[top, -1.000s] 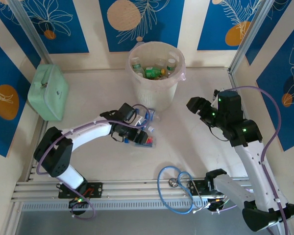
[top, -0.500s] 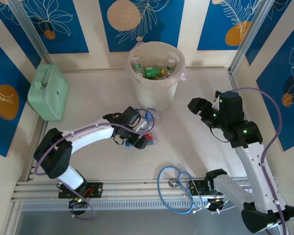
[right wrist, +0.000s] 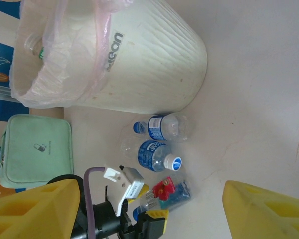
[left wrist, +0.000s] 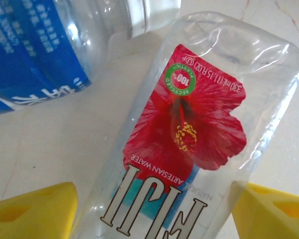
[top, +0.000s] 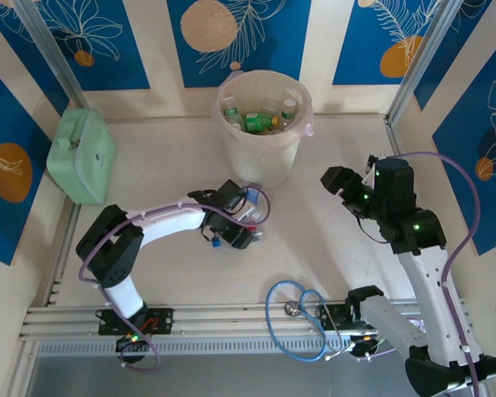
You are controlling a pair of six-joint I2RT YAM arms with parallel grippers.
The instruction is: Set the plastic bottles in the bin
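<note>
**Operator:** Which arm is nearer the next bottle?

**Technician:** The left one. The left end effector (top: 236,231) is low over the counter (top: 331,248), on the near side of the bin (top: 263,161). The red-flower bottle (left wrist: 189,134) lies on its side between its fingers (left wrist: 32,211). The right end effector (top: 337,182) hangs well apart to the right, fingers spread wide with nothing between them.

**Operator:** How does the bottle's long axis run?

**Technician:** In the left wrist view it runs away from the wrist, tilted to the right, roughly across the closing line. One yellow finger stands at each flank of the body, so closing would meet the bottle's width, not its length.

**Operator:** Is the bottle clamped?

**Technician:** I cannot tell. Each finger is just beside a bottle wall, but contact cannot be made out.

**Operator:** What is close by?

**Technician:** The blue-label bottles (right wrist: 157,157) lie on the counter between the red-flower bottle and the bin's base. One lies just beside the red-flower bottle and could be nudged.

**Operator:** Where is the bin from here?

**Technician:** Far and slightly right of the left end effector, already holding several bottles. Its rim stands well above the counter, so the carry likely needs a lift first.
</note>
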